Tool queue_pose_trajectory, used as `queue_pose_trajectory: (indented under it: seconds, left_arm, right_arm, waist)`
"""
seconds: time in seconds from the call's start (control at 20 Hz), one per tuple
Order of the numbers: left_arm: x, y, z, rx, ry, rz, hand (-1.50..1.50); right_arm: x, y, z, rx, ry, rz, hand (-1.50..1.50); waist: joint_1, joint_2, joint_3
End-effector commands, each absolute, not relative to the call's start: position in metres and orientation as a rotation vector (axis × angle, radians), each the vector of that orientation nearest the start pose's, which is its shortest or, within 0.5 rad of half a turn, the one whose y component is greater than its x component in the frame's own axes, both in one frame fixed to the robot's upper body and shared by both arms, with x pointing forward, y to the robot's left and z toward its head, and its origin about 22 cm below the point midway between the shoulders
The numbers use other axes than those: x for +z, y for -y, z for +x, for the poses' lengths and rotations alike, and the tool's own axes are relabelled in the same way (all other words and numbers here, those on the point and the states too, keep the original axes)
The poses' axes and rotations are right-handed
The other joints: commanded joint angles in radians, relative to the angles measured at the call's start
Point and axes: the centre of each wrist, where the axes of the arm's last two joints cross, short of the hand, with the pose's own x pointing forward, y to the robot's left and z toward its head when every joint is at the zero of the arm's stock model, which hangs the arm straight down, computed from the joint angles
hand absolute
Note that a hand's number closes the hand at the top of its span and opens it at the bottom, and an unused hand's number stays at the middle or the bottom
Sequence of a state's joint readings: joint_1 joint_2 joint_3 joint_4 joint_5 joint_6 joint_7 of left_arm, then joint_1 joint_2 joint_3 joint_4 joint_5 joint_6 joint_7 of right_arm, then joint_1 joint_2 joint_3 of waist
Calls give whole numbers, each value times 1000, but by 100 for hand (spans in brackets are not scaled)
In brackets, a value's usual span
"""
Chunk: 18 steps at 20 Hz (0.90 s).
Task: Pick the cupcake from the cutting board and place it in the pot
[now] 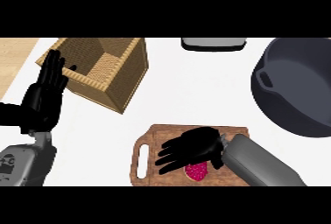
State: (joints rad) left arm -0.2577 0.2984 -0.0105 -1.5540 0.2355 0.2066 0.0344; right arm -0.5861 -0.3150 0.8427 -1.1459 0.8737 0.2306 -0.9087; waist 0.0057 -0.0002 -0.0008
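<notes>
My right hand (pixel 194 146) sits low over the cupcake (pixel 198 171) on the cutting board (pixel 169 132) and hides the upper edge of it. I see much of its pink, and the open fingers do not hold it yet. The pot (pixel 298 87) is cut off at the right edge. My left hand (pixel 45 94) rests open by the basket (pixel 123 78).

No text, label, brand, number or sign can be read on anything in view, though the grey forearm (pixel 19 164) at lower left carries small dark markings that may be printing, too unclear to make out.
</notes>
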Motion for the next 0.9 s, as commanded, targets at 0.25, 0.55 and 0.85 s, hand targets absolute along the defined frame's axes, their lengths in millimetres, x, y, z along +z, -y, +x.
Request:
queue_pose_trajectory:
  seconds: [0.25,0.55,0.85]
  left_arm:
    - [81,-277,315,45,1763,107,0]
    - [86,-259,318,46,1759,120,0]
    - [77,-270,286,63,1751,116,0]
  right_arm:
    - [-21,108,292,-2589,-1812,-772,150]
    - [-23,96,270,-2397,-1857,-780,150]
    - [-30,117,260,-2377,-1927,-767,150]
  waist:
    - [-5,4,1]
    - [-8,2,1]
    - [-2,-1,1]
